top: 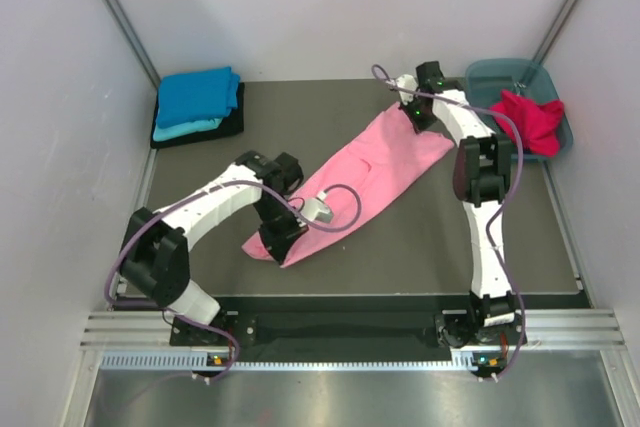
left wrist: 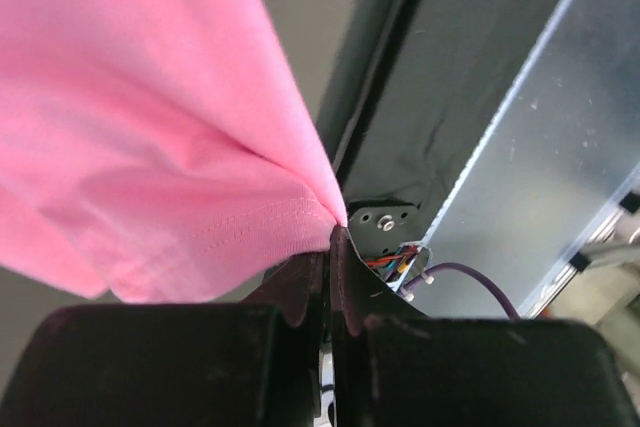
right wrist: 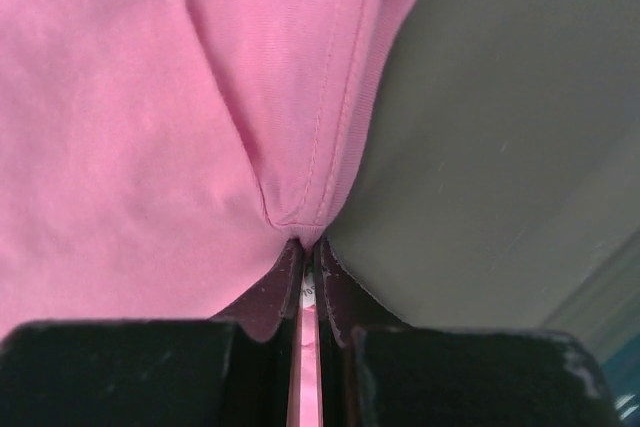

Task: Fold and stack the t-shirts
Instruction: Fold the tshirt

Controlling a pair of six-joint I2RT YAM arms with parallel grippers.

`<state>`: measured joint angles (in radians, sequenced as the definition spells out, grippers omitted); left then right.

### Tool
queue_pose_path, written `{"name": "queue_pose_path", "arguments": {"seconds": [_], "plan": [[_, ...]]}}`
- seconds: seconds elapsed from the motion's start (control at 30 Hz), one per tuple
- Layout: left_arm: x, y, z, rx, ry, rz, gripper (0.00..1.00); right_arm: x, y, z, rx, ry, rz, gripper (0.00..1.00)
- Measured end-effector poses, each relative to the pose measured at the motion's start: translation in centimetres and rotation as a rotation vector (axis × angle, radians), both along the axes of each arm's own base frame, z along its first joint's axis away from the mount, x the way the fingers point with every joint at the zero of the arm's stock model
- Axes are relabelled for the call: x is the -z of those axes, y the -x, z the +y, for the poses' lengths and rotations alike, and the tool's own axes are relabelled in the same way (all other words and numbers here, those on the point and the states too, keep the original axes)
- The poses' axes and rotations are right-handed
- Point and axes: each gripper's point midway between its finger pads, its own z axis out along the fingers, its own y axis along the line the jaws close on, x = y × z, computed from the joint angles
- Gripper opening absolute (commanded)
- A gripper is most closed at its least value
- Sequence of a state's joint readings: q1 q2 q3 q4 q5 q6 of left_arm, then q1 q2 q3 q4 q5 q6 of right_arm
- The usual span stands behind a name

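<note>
A light pink t-shirt (top: 365,172) lies stretched diagonally across the mat, folded lengthwise. My left gripper (top: 272,237) is shut on its lower left hem; the left wrist view shows the pink cloth (left wrist: 150,147) pinched at the fingertips. My right gripper (top: 414,113) is shut on its upper right end, with the pink collar edge (right wrist: 300,97) clamped between the jaws. A folded stack of bright blue (top: 198,93), turquoise (top: 190,128) and black (top: 232,125) shirts sits at the back left. A crimson red shirt (top: 530,117) lies crumpled in the tub.
A blue-grey plastic tub (top: 500,75) stands at the back right corner. The dark mat (top: 400,247) ends at a metal rail (top: 340,332) along the near edge. White walls close in the left, back and right sides.
</note>
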<state>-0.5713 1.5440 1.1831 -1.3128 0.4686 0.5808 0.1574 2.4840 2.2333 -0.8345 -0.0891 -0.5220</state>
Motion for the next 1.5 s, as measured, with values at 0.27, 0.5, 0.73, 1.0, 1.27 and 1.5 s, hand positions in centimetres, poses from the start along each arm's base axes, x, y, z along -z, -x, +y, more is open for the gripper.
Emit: {"name": "queue_pose_path", "arguments": {"seconds": [0.27,0.5,0.73,1.0,1.27,1.5], "plan": [[2.8,4.8,-3.7,0.257,-0.038,0.135,0.0,-0.5,-5.1,4.2,-0.081,0.099,-0.243,0.0],[5.2,5.4,-9.7,0.316,-0.037,0.178,0.0,-0.9,-9.4,7.6,-0.117,0.116,-0.43,0.0],[6.1,4.9,-14.2,0.315,0.02,0.175,0.29,-1.3,-11.8,9.1,-0.125,0.102,-0.55,0.0],[4.4,3.9,-16.9,0.272,0.062,0.161,0.44,-1.8,-13.4,10.2,-0.135,0.085,-0.652,0.0],[-2.5,-4.4,-15.0,0.029,0.192,-0.091,0.41,-3.8,-14.7,11.0,-0.139,0.051,-0.752,0.0],[-3.7,-13.6,-6.3,-0.467,0.156,-0.202,0.41,-4.6,-15.6,12.0,-0.124,0.008,-0.829,0.39]]}}
